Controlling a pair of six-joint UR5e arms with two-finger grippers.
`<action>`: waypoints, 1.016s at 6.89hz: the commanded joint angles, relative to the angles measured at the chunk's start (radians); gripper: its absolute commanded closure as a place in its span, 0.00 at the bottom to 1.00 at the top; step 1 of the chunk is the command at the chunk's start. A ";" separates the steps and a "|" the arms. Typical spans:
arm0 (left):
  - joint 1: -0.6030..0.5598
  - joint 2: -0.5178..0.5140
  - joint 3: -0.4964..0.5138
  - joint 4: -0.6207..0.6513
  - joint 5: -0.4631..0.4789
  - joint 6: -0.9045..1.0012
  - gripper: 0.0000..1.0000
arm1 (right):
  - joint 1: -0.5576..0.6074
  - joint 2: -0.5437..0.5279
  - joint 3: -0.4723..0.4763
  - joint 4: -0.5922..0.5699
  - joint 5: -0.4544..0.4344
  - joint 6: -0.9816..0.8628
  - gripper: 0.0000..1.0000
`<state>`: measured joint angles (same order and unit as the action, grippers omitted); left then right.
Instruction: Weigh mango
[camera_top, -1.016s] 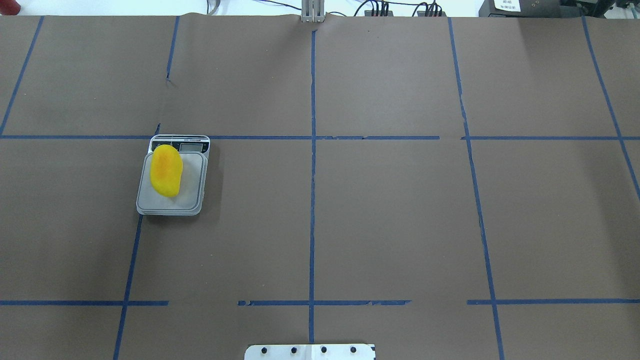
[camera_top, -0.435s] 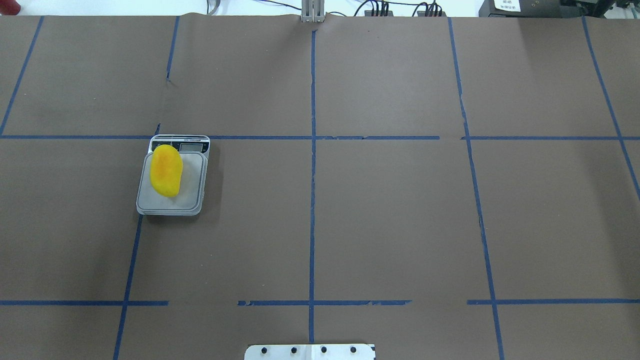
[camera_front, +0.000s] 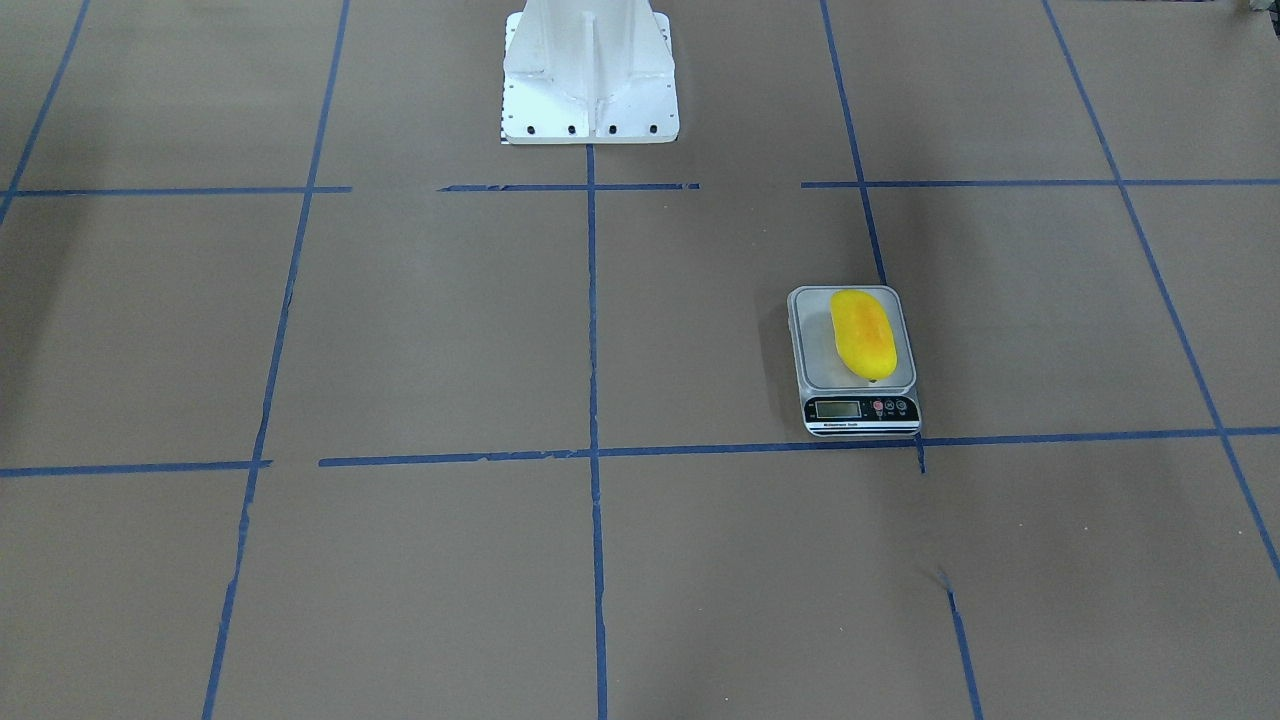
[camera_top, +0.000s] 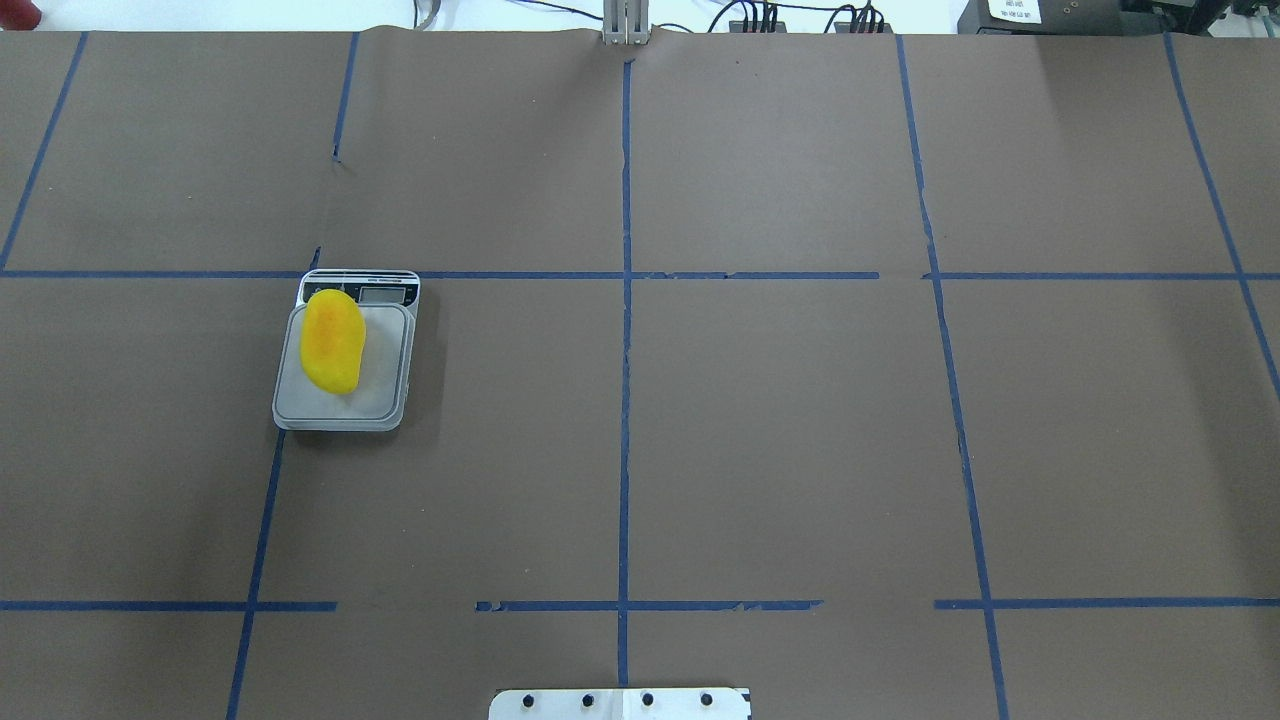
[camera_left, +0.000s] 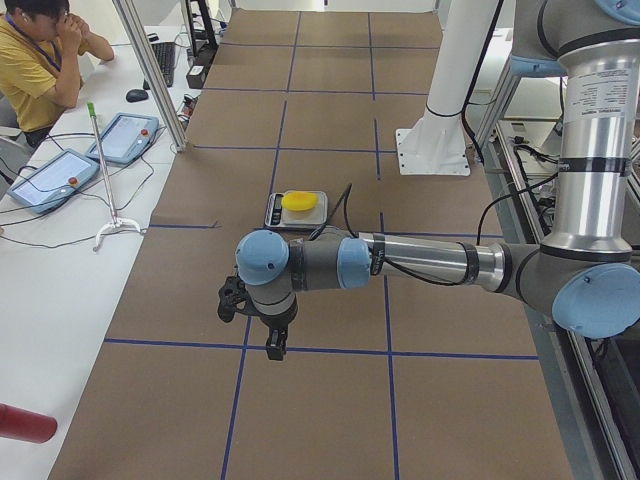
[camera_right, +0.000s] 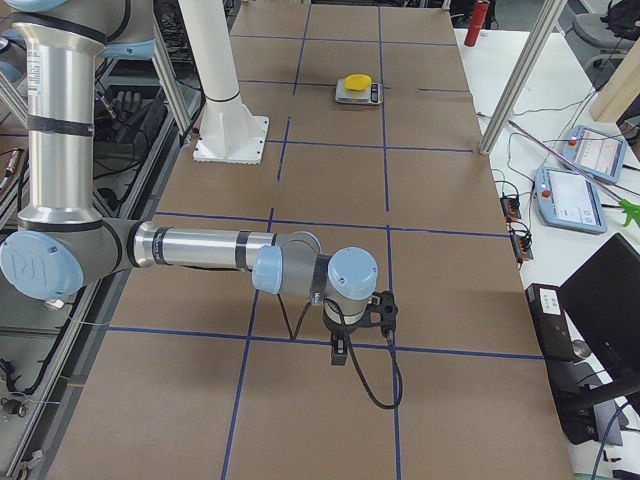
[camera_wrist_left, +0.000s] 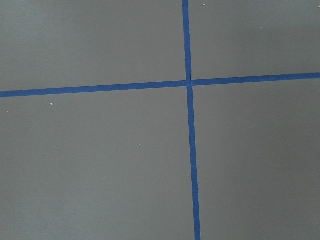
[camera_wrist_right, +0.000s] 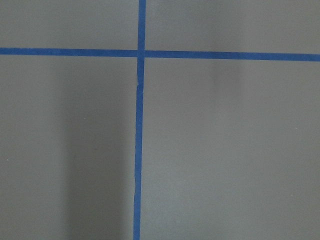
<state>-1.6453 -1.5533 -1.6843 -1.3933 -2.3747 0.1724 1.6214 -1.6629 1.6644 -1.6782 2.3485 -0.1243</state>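
**Desk** (camera_top: 800, 450) — a broad, flat surface under matte brown paper, divided into rectangles by strips of blue tape (camera_top: 625, 400).

**Pedestal** (camera_front: 590, 70) — a white metal column on a bolted square foot, standing at the robot's edge of the desk.

**Left arm** (camera_left: 430, 262) and **right arm** (camera_right: 200, 247) — smooth silver tubes with pale blue joint caps. Each reaches out level over its own end of the desk, with the wrist turned downward.

**Left gripper** (camera_left: 275, 345) — small, black and pointing straight down over a tape crossing, well apart from the scale. It shows only from the side, so I cannot tell whether its fingers are spread or pressed together.

**Right gripper** (camera_right: 340, 352) — black too, and also aimed down beside a tape line at the far end of the desk. How far open it is I likewise cannot tell.

**Scale** (camera_top: 385, 400) — a low, rounded-square platform in pale grey, with a dark panel and a small display (camera_front: 838, 408) along the side away from the robot.

**Mango** (camera_top: 332, 340) — a smooth, glossy yellow oval with an orange blush. It lies lengthwise on the platform, off-centre toward the robot's left, one end at the panel's edge.
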 joint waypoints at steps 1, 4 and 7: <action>-0.001 0.001 0.001 0.000 0.000 -0.001 0.00 | 0.000 0.000 0.000 0.000 0.000 0.000 0.00; 0.001 0.001 0.005 0.000 -0.001 -0.001 0.00 | 0.000 0.000 0.000 0.000 0.000 0.000 0.00; 0.002 -0.028 0.017 -0.001 0.000 -0.002 0.00 | 0.000 0.000 0.000 0.000 0.000 0.000 0.00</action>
<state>-1.6445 -1.5666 -1.6756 -1.3918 -2.3758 0.1708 1.6214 -1.6628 1.6644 -1.6782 2.3485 -0.1243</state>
